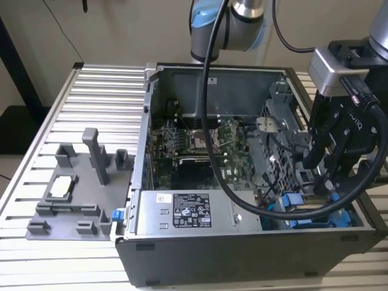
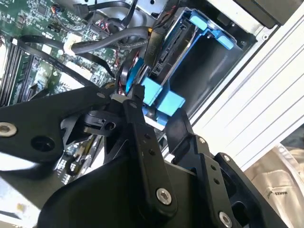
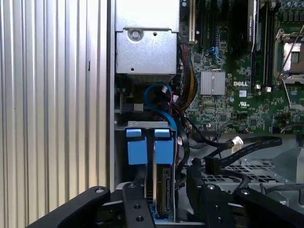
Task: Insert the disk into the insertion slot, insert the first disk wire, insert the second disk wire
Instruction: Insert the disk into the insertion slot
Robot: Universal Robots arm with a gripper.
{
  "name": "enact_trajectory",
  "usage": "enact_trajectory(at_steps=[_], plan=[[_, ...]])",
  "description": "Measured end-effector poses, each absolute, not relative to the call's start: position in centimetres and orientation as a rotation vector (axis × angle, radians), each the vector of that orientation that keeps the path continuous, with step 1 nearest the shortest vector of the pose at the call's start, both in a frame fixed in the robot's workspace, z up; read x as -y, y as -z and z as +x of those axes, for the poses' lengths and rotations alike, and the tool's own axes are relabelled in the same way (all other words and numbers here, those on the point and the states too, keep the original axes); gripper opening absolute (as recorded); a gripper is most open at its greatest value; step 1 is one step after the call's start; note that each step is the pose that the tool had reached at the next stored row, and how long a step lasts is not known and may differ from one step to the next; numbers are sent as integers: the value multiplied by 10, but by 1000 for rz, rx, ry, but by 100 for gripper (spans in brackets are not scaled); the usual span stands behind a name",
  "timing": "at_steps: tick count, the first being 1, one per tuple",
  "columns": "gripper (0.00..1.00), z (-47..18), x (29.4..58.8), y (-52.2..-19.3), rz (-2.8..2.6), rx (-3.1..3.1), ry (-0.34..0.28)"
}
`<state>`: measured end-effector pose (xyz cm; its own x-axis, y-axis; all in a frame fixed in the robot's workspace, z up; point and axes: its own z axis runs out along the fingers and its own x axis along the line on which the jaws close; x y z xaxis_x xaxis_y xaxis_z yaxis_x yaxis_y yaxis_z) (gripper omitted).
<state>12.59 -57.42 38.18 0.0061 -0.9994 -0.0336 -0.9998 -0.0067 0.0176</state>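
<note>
- My gripper (image 2: 159,111) hangs low in the corner of the open computer case (image 1: 254,239). My fingers (image 3: 195,183) are spread apart, one on each side of the disk (image 3: 161,192). I see a gap on at least one side, so I judge them not clamped.
- The disk stands on edge between my fingers, inside the slot (image 3: 147,124), and looks largely seated.
- Handling, as I judge it:
  - The metal body is stiff and dense, so it is heavy for its size.
  - It will not tolerate knocks.
  - Its flat faces look smooth and may slip under a light pinch.
- The blue frame is thin plastic and will flex. The blue tabs (image 3: 137,151) at its end look springy, so they are poor places for force.
- Recommended hold: across the two broad faces of the body, near the middle of its length, clear of the connector end.
- Just beyond the disk, a black plug (image 3: 212,166) lies loose on its cable. A thin blue cable (image 3: 154,92) loops above the slot. I cannot tell whether any wire is plugged into the disk.
- Farther in lie the green circuit board (image 3: 228,109) and a grey metal box (image 3: 146,47).
- The case rests on the ribbed table (image 3: 52,95).
</note>
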Motion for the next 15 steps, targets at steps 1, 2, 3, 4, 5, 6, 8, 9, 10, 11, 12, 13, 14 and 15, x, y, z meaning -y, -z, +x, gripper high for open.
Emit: enact_trajectory(at_steps=[1,2,3,4,5,6,8,9,10,11,12,13,14,15], plan=[[47,126,574,-382,-2220,-2206,-57],[47,126,574,-382,-2220,-2206,-56],[47,126,574,-382,-2221,-2206,-56],[47,126,574,-383,-2221,-2207,-56],[47,126,574,-383,-2221,-2207,-56],[47,126,574,-384,-2221,-2206,-56],[47,126,574,-385,-2221,-2206,-56],[47,126,574,-386,-2221,-2207,-56],[47,126,574,-387,-2221,-2207,-56],[47,126,574,-387,-2221,-2207,-56],[47,126,574,-388,-2221,-2207,-56],[47,126,574,-389,-2221,-2207,-56],[47,126,574,-390,-2221,-2207,-55],[47,126,574,-392,-2221,-2207,-55]])
